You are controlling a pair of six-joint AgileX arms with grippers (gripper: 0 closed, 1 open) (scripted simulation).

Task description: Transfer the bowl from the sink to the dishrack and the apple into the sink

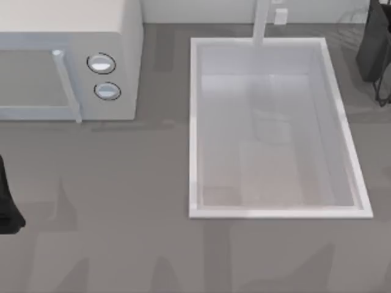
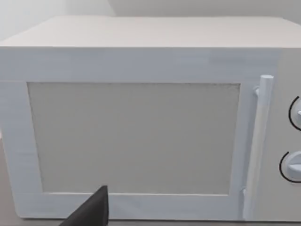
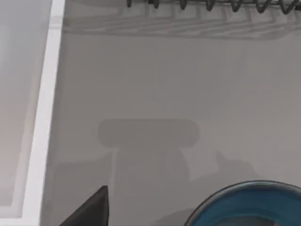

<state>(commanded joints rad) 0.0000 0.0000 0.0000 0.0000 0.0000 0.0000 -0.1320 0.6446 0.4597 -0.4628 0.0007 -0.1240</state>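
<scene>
While the sink (image 1: 194, 122) lies right of the microwave (image 1: 122, 55), the bowl (image 3: 249, 205) rests on the grey surface (image 3: 150, 94) just beside the sink's rim, near the dishrack (image 3: 211, 4). Whether either arm's jaws are wide or narrow, I cannot tell.

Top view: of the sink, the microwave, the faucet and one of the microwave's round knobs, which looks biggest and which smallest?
Largest to smallest as they look from above:
1. sink
2. microwave, though it is cut off by the picture's edge, so its full size is unsure
3. faucet, also cut off at the picture's edge
4. upper knob
</scene>
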